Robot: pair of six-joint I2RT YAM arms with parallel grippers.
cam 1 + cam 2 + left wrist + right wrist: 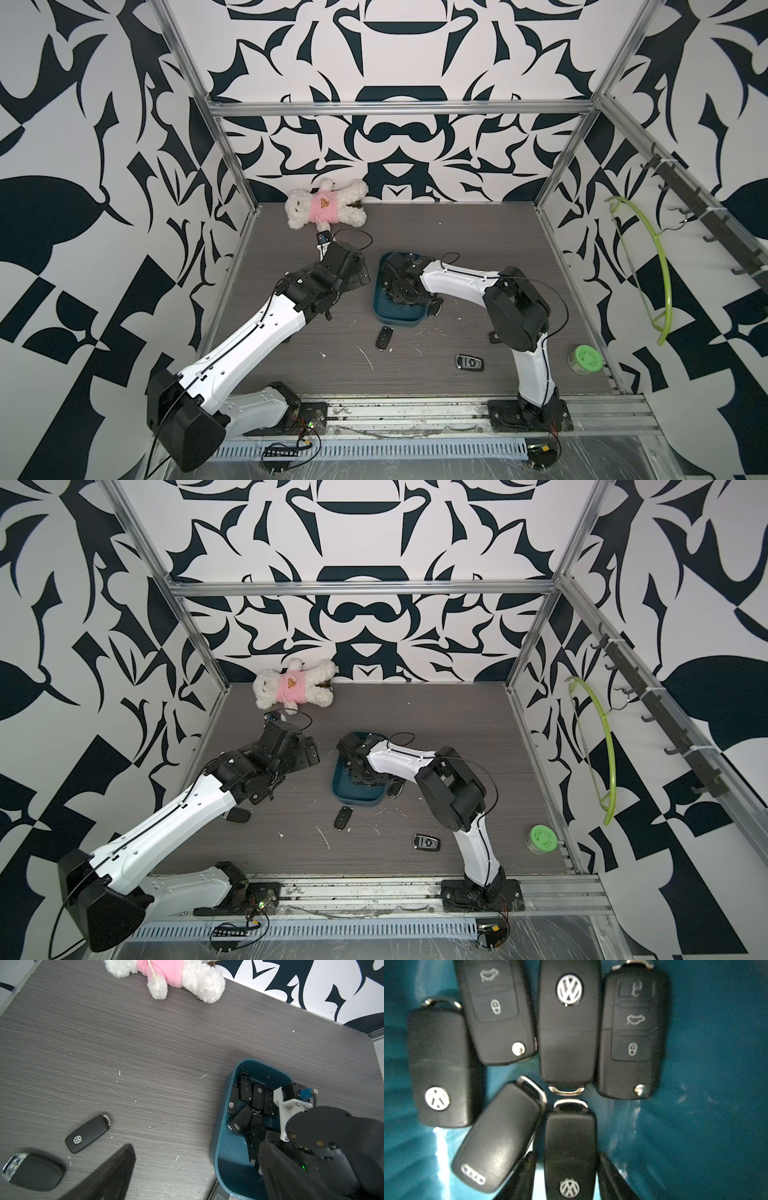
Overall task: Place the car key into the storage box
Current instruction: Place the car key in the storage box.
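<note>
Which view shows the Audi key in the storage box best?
The right wrist view: the Audi key is close up, ring logo readable, on the storage box floor. The left wrist view shows it smaller, beside the right arm. In both top views it cannot be made out under that arm.

Beyond the storage box point(395, 322) the table point(478, 232) is free; only the plush bear point(324, 203) lies at the back left. Inside the box, car keys point(566, 1022) crowd one part of the floor, the rest is bare. The right hand point(566, 1167) blocks the way from above.
</note>
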